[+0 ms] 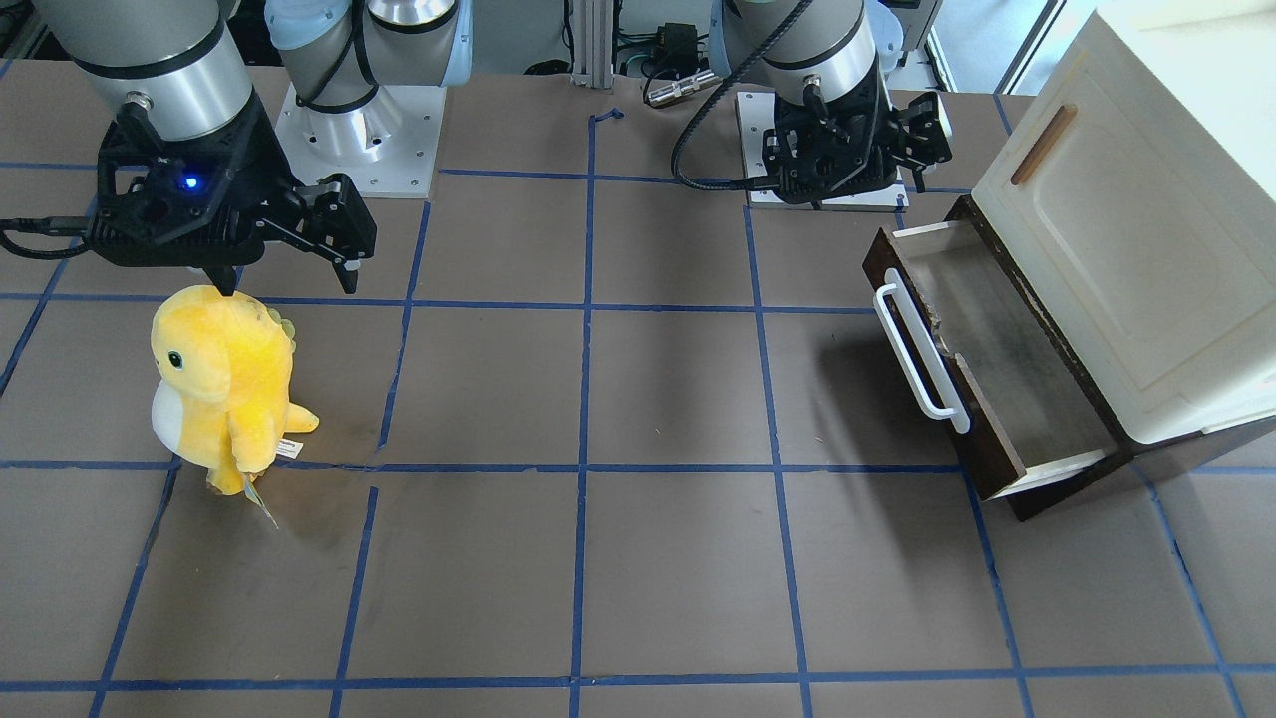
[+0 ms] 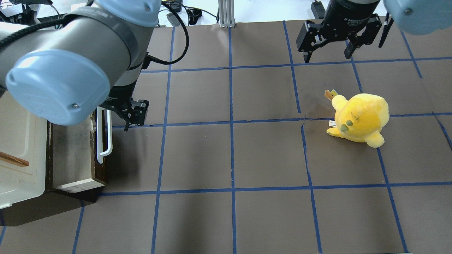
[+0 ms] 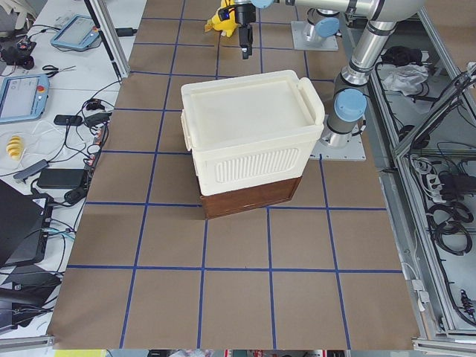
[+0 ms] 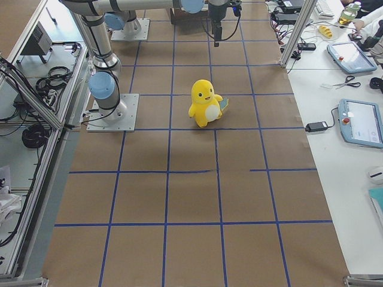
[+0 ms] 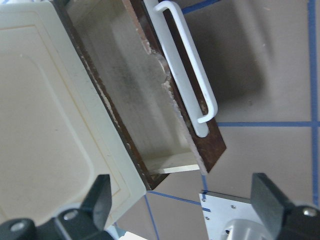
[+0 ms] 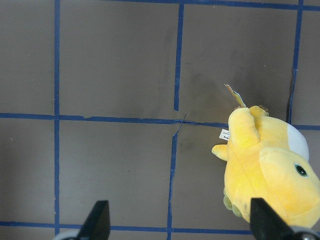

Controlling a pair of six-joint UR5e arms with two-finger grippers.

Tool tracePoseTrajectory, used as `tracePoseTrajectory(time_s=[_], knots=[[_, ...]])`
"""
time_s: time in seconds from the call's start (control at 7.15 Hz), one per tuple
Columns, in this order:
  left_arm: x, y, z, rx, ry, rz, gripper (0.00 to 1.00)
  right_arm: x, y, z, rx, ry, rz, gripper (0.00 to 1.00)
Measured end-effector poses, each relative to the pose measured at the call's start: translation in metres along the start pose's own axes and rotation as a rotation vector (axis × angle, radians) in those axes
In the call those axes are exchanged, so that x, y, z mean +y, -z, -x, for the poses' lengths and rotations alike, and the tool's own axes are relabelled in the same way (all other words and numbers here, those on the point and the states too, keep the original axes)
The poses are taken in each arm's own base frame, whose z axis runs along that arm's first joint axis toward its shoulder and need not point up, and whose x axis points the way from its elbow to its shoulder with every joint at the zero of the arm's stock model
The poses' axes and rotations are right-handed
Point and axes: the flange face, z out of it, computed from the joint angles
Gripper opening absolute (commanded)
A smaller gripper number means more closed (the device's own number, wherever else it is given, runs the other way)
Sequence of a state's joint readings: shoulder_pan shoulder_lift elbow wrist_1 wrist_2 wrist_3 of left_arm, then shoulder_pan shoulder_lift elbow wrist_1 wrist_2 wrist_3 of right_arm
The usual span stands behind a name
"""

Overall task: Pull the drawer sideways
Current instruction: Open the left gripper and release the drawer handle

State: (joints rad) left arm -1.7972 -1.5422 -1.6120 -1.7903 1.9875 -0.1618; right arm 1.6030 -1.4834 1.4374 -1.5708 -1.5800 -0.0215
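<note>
The dark brown drawer (image 1: 997, 384) with pale inner walls stands pulled out from under the cream cabinet (image 1: 1126, 219). Its white bar handle (image 1: 922, 349) faces the table's middle. The drawer also shows in the overhead view (image 2: 74, 155) and the left wrist view (image 5: 135, 100). My left gripper (image 2: 136, 114) hangs open and empty above the table, beside the robot-side end of the handle (image 2: 102, 135) and apart from it. Its fingers (image 5: 95, 200) stand wide apart. My right gripper (image 2: 328, 53) is open and empty, far from the drawer.
A yellow plush dinosaur (image 1: 224, 384) stands on the brown mat on the robot's right, just in front of the right gripper (image 1: 289, 259). The cabinet door carries a small wooden handle (image 1: 1044, 145). Blue tape lines grid the mat.
</note>
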Motion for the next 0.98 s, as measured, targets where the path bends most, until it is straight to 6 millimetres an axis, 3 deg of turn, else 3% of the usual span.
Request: tracePoseTrajectory(time_s=[0.42,0.98], knots=[[-0.002,0.004,0.020,0.238,0.103,0.000,1.00,0.000,0.000,0.000,0.000,0.000,0.000,1.00],[-0.009,0.025,0.046,0.370,0.185,-0.028,1.00,0.000,0.000,0.000,0.000,0.000,0.000,1.00]])
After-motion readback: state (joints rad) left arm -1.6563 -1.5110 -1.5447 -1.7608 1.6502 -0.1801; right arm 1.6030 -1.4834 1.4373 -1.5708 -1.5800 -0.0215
